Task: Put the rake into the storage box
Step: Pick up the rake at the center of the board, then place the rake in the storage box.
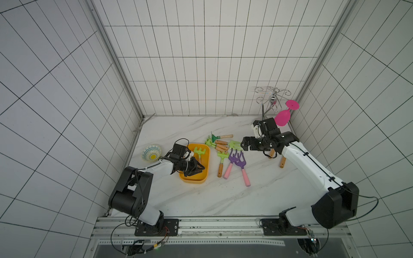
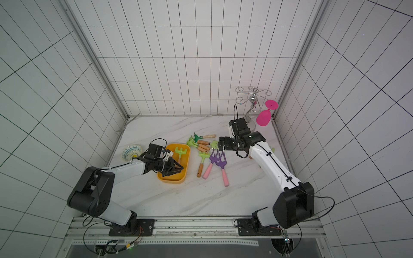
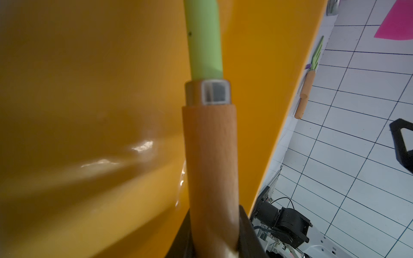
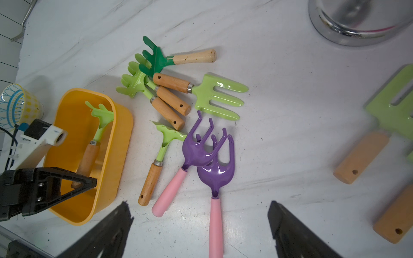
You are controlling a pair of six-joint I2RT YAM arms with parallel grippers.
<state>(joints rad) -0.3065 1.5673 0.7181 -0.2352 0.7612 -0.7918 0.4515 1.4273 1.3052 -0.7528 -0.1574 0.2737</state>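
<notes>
Marble tabletop (image 1: 201, 201), white tiled walls. Left gripper (image 1: 200, 168) was clamped on the wooden handle of a green rake (image 1: 197, 152). It sat lengthwise inside the yellow box (image 1: 194, 180), right of its centre, head pointing up-frame. Right gripper (image 1: 243, 145) hung with jaws apart over loose rakes (image 1: 220, 146).

No legible text, labels or signs.

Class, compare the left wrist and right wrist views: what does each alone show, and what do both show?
Left wrist only: part of the pink plastic goblet. Right wrist only: the dark green rake with a pale wooden handle and the round patterned bowl. Both: the yellow-orange plastic storage box, holding the light green rake with a wooden handle, gripped by the left gripper.
</notes>
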